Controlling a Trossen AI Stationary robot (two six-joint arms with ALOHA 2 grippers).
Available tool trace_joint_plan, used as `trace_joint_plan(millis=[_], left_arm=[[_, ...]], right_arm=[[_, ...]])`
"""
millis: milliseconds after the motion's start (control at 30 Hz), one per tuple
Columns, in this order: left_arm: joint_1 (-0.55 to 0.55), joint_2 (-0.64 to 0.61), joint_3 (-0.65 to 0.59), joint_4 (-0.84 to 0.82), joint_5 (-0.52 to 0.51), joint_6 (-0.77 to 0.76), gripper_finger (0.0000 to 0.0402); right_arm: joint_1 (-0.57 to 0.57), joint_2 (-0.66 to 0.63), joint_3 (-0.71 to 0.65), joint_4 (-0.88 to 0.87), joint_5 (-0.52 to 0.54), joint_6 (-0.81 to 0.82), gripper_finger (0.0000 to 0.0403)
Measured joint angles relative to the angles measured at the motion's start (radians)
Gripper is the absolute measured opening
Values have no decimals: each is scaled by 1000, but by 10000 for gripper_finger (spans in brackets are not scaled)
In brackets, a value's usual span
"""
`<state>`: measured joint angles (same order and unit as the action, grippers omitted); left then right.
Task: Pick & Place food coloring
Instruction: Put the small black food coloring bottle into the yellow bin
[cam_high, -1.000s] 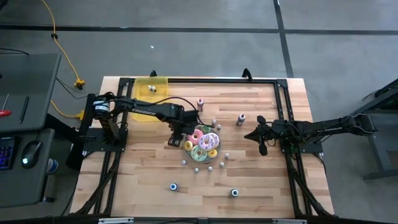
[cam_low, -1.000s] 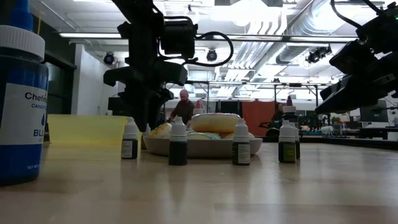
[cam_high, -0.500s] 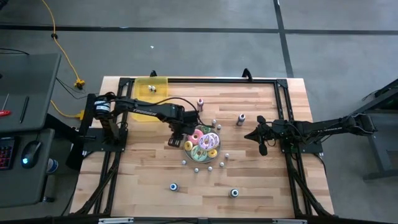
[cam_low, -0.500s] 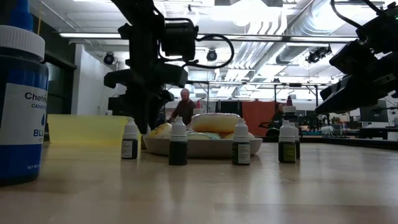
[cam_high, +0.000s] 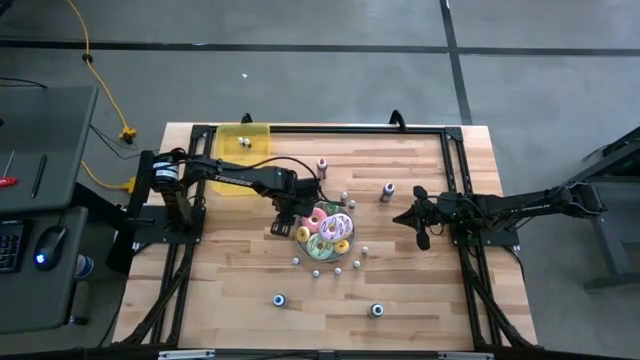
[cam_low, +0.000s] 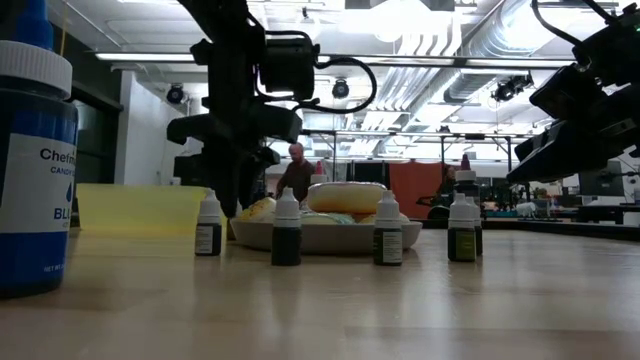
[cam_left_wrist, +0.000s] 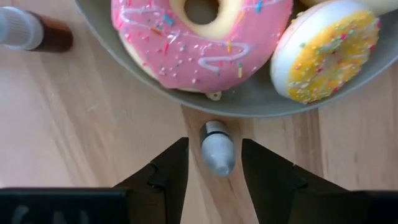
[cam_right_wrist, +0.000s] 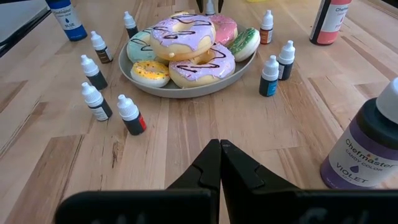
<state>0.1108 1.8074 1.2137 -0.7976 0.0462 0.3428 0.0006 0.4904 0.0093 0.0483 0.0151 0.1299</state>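
bottles of food coloring stand scattered on the worktop around a grey plate of frosted doughnuts. the left hand is down at the plate's rim, fingers partly spread on either side of one small bottle that stands just beside the plate; the pads are not touching it, so nothing is held. a brown bottle stands near the plate. the right hand hangs apart on the worktop's right side, facing the plate, fingers pressed together and empty. a violet bottle stands close to it, a pink one farther off, a big blue one near the low camera. a yellow bin sits at the worktop's far left corner with two bottles inside.
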Motion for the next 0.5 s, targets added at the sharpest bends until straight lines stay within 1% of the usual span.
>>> trace_joint_plan(millis=[300, 400, 500], left_arm=[[0, 0, 0, -6, -12, 0, 140], [0, 0, 0, -5, -12, 0, 126], [0, 0, 0, -5, -12, 0, 99]], right_arm=[[0, 0, 0, 0, 0, 0, 0], [0, 0, 0, 0, 0, 0, 0], [0, 0, 0, 0, 0, 0, 0]])
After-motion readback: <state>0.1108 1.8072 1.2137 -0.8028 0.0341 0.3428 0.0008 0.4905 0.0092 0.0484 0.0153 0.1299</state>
